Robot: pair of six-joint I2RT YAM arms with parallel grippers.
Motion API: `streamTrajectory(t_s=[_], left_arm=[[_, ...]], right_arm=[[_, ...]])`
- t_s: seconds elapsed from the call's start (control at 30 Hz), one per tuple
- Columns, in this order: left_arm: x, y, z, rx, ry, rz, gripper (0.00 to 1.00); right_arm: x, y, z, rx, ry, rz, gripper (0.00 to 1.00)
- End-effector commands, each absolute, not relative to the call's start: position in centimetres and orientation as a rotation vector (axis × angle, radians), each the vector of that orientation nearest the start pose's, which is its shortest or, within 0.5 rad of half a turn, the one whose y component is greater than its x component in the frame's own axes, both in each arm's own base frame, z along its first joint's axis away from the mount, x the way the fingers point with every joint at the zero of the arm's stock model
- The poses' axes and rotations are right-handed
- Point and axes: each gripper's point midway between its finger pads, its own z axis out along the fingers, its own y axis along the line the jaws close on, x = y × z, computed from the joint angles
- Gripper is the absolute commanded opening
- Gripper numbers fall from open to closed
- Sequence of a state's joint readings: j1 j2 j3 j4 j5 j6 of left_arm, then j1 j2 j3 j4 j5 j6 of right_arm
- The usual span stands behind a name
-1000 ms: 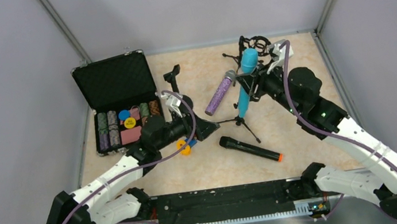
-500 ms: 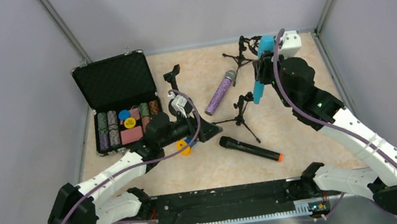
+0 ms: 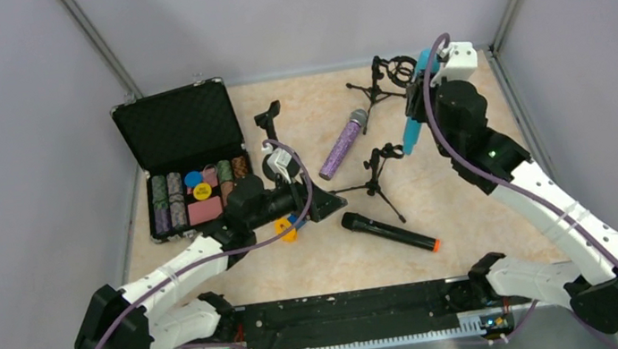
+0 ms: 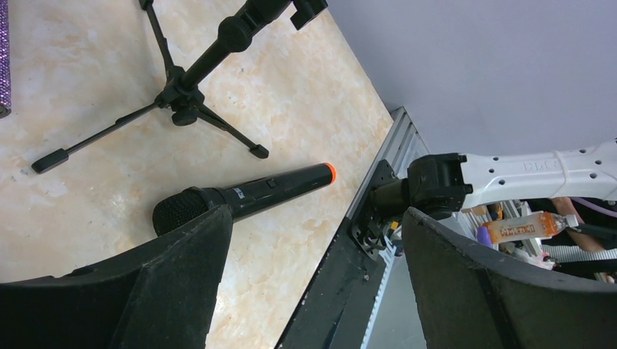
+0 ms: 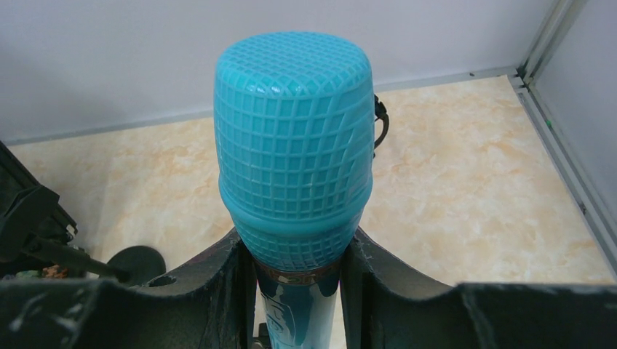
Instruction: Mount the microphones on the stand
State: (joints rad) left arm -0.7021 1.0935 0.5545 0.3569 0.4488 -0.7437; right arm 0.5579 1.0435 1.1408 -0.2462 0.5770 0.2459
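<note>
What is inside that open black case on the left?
Stacks of striped chips, a blue disc, a yellow disc and a pink block sit in the case; its lid is lined with dark foam. The left arm covers the near right corner.

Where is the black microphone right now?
In the top view, the black mic lies flat on the table, near the front middle. It is just in front of the tripod stand's legs, and its orange end points right.
</note>
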Motion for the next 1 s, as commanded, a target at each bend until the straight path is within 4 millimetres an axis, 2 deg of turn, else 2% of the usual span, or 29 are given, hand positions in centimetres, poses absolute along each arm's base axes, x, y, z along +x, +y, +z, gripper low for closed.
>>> streamTrajectory(t_s=[0.0,0.3,0.6,0.8,0.83,0.97], left_arm=[[20.4,-30.9,22.6,0.351,1.86,-1.435,0.9],[20.3,-30.8,21.9,0.343,1.883,-1.43,0.89],[20.3,-31.3,21.5,0.362,1.896,-1.443,0.89],[20.5,-31.2,21.8,0.353,1.888,-1.441,0.89],[20.5,-31.2,21.9,0.353,1.886,-1.439,0.89],[20.6,-31.1,22.1,0.351,1.872,-1.43,0.89]], right_arm=[[34.6,11.3,36.5,0.19,1.634,0.162,0.0],[36.1,12.5,35.1,0.169,1.648,0.179,0.0],[36.6,11.9,33.7,0.183,1.647,0.154,0.0],[36.2,12.7,32.2,0.118,1.635,0.19,0.0],[36.0,12.8,31.3,0.095,1.638,0.193,0.0],[35.1,13.1,30.2,0.026,1.592,0.22,0.0]])
